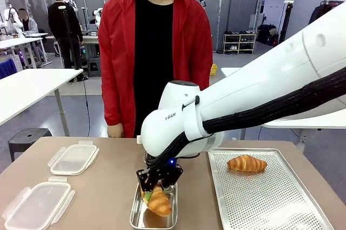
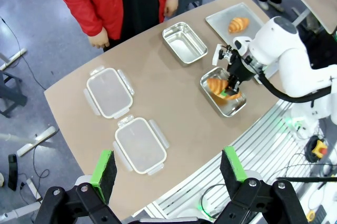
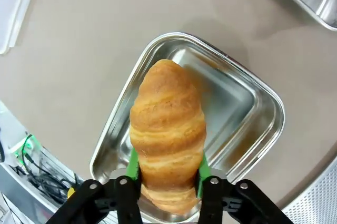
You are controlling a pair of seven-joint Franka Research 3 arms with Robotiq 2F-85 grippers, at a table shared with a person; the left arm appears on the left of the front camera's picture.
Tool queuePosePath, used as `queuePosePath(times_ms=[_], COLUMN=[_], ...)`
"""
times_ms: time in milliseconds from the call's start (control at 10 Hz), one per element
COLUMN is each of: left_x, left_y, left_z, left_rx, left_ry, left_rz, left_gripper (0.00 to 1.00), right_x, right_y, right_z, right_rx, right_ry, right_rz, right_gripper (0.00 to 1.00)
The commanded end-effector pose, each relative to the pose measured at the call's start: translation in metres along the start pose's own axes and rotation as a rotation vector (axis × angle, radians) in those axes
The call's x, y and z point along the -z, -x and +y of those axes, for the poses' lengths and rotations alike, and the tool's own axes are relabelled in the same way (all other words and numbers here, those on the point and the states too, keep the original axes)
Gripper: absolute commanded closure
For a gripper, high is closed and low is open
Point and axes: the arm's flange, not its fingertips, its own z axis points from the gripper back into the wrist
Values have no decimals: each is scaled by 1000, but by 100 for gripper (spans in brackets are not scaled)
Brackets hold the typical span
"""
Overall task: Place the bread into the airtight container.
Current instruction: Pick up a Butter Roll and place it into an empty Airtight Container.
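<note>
Golden-brown croissant (image 3: 167, 139) sits between the green pads of the right gripper (image 3: 167, 170), jaws clenched on both its flanks. It hangs nose-down over the shiny rectangular steel container (image 3: 263, 97). In the front view that's bottom centre: croissant tilted, lower end inside the container walls, looks close to the floor, contact can't be confirmed. So the step is the drop-off, nearly done for this piece. To do it well: lower until the tip rests on the container floor, keep it centred along the long axis so the ends don't catch the rim, then open fully and lift straight up; flaky crust may stick to a pad and drag, so no sideways move on exit. Left gripper (image 2: 168, 168), bottom of its own view, jaws spread wide, nothing between them, parked well away. A second steel container (image 2: 184, 42) lies farther up that frame, bare. Two clear plastic snap lids (image 1: 73, 158) lie at left on the brown table (image 1: 108, 186), apart from everything. Another croissant (image 1: 246, 163) waits on the perforated metal tray (image 1: 270, 203) at lower right. A person in a red jacket (image 1: 189, 51) stands at the far edge, hands down.
</note>
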Motion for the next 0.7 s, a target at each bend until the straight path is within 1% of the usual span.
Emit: queuePosePath(times_ms=[0,100,400,500,600], left_x=[-1,-1,-1,-1,-1], left_y=[-1,-1,-1,-1,-1], left_z=[0,0,0,0,0], left_rx=[20,20,20,20,20], left_ry=[5,5,5,5,5], left_rz=[-8,-8,-8,-8,-8], left_gripper=[0,0,0,0,0], right_x=[7,8,8,8,12], right_y=[-7,-6,-3,-1,0], right_z=[5,6,8,7,-1], right_rx=[35,41,62,39,49], right_ry=[-10,-9,12,-2,-19], right_rz=[-5,-6,10,10,12], right_gripper=[18,0,0,0,0])
